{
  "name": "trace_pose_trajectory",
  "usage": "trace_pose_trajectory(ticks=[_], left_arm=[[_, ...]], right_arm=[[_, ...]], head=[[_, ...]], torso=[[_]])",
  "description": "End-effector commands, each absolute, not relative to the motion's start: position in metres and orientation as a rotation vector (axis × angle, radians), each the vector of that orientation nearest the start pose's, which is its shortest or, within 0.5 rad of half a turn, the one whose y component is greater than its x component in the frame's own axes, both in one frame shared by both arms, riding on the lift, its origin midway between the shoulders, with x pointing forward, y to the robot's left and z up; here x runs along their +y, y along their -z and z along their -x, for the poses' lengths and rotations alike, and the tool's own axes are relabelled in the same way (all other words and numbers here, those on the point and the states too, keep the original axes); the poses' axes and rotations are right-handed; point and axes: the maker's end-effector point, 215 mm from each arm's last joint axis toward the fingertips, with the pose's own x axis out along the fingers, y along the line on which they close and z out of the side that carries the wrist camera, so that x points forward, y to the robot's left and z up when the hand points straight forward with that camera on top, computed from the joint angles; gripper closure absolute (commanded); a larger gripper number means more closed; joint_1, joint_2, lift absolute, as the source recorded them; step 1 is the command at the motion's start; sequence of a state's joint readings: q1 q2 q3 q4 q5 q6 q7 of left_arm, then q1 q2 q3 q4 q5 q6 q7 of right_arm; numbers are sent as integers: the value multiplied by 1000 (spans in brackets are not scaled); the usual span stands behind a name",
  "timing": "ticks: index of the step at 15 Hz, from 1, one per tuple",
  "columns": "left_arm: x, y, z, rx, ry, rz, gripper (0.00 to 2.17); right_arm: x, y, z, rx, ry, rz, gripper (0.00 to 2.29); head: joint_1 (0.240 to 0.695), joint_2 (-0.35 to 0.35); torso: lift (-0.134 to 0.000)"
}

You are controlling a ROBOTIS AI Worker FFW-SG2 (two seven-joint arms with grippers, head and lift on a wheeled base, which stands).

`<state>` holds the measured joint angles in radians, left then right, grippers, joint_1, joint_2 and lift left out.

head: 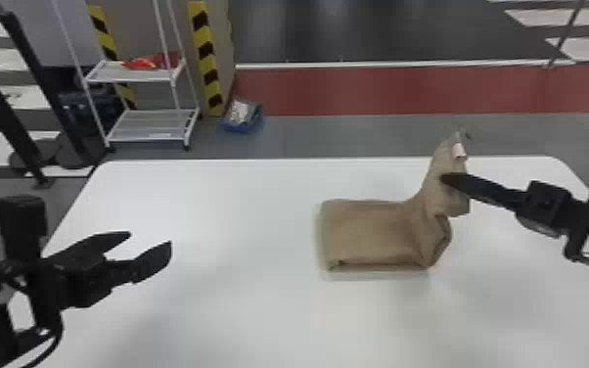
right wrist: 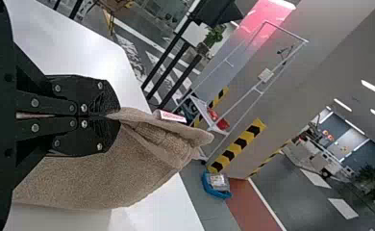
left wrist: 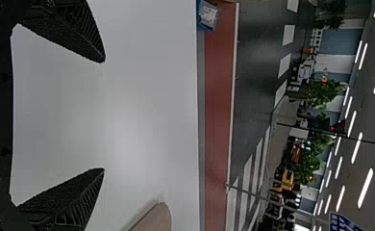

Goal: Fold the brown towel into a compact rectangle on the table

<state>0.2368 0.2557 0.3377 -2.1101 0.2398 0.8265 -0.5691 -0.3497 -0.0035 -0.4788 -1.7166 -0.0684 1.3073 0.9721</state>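
From where I stand, the brown terry-cloth towel (head: 372,235) lies right of centre on the white, round-cornered desk (head: 210,205), part of it flat and part of it lifted. The flat part is a folded, roughly rectangular pad with its long axis running left to right, its straight short end facing left. At the right end the cloth turns up and rises toward the desk's far side, narrowing to a peak with a small white label (head: 459,150) near the top. Below the peak, a loose fold juts out to the right and slopes down to the pad's near right corner.

The black right tool (head: 444,178) comes in from the right, above the desk, and has its two fingers pressed together on the raised cloth, pinching it just below the label. It stands across the towel's raised right end, so a little of the cloth is hidden behind it. The black left tool (head: 150,240) is over the left part of the desk, well apart from the towel, its fingers spread with nothing between them.

Beyond the desk, on the left, there's a white metal shelf rack (head: 151,125) with red and orange things (head: 143,63) on its upper shelf. Beside it rises a yellow-and-black striped pillar edge (head: 205,54), and near its foot a blue tray (head: 240,128) sits on the grey floor.
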Motion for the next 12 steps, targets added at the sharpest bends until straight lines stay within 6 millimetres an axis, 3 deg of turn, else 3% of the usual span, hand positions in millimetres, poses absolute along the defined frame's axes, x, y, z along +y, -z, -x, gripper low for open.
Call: trace_pose_trajectory(ticks=[1, 7, 9, 10, 12], left_arm=[[315, 360, -472, 458, 346, 78, 63], [313, 366, -471, 470, 348, 75, 63], [313, 366, -471, 471, 347, 74, 66], [313, 366, -471, 472, 348, 73, 66], [313, 368, -471, 474, 347, 78, 66]], right_arm=[[-195, 325, -564, 590, -658, -657, 1693], [-146, 350, -562, 654, -734, -571, 1693], [-127, 367, -561, 676, -762, -563, 1676], [-117, 376, -560, 687, -780, -562, 1447], [-93, 396, -552, 729, -822, -546, 1369]], head=[[695, 83], [695, 155], [695, 167], [695, 175], [695, 198]], torso=[[-128], [-128], [-128], [-128], [-128]])
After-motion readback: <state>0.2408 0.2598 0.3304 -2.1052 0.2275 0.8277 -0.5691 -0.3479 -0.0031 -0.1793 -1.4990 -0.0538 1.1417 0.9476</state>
